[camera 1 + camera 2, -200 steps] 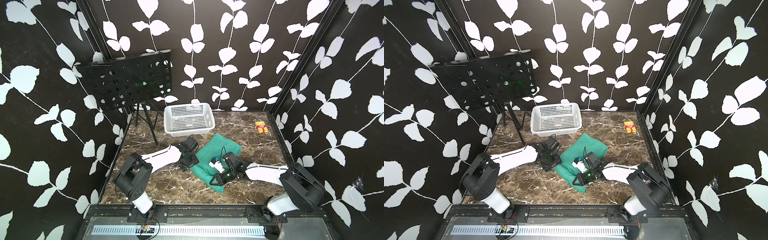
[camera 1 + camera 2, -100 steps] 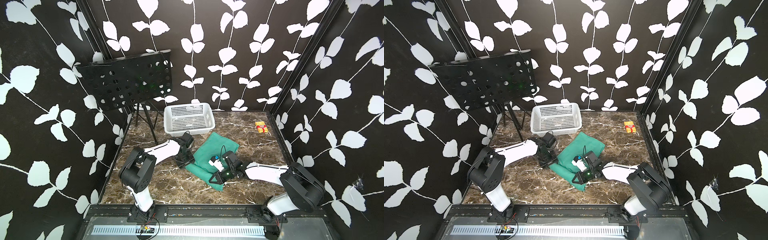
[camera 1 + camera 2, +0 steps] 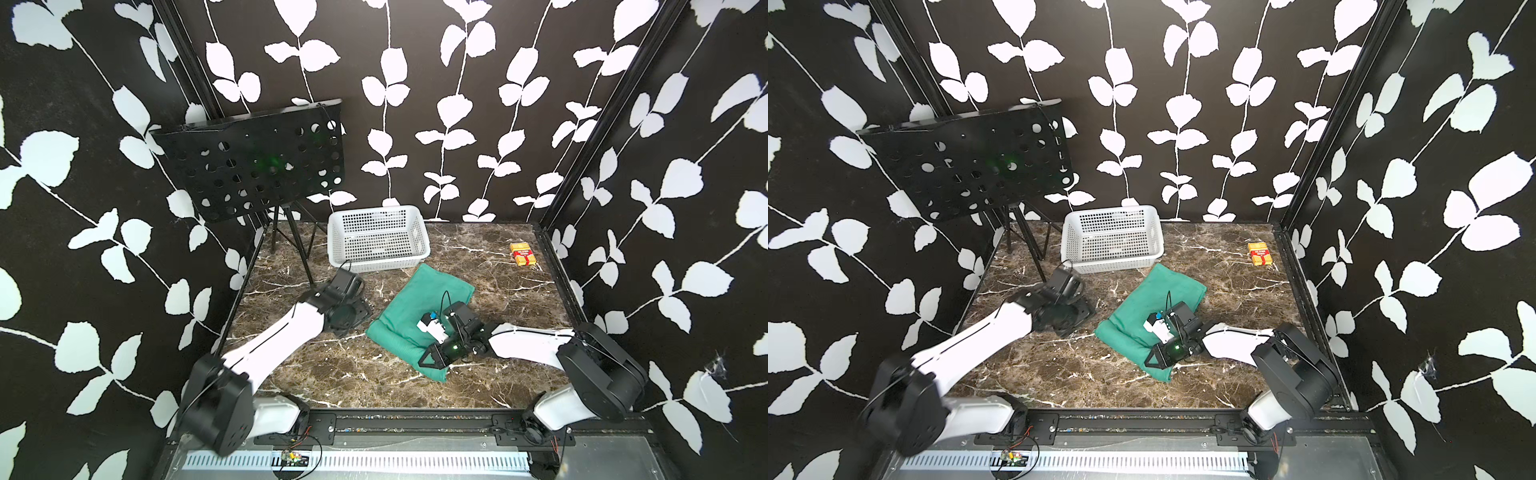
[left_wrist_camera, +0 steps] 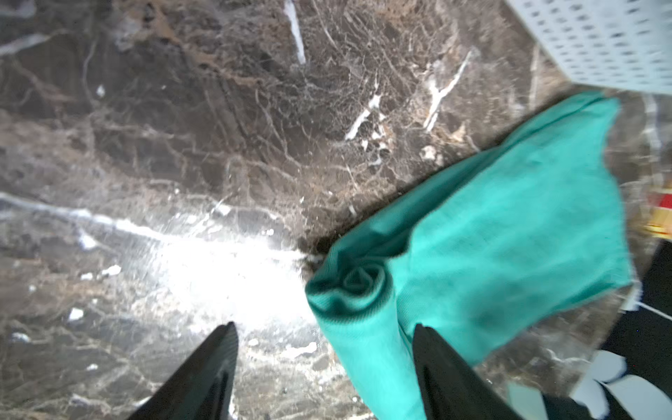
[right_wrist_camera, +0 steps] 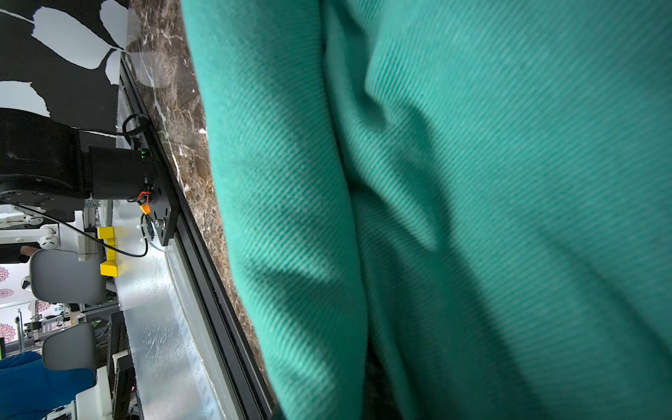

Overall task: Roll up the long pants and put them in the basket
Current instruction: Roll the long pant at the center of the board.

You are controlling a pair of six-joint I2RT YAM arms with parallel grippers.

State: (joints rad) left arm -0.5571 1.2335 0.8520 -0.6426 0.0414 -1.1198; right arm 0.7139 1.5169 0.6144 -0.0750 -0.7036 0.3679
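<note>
Brown marbled counter [image 3: 332, 374] lies between black walls with white leaves. You see the long pants [image 3: 428, 291] just right of the frame centre in both top views, below the white basket [image 3: 378, 241]. Their lower left edge is a thick roll and the upper part lies flat. Your left end effector [image 4: 323, 324] hangs beside the spiral end of the roll, fingers apart and holding nothing. Your right end effector [image 3: 430, 359] lies on the roll; you cannot tell if it clamps the cloth.
</note>
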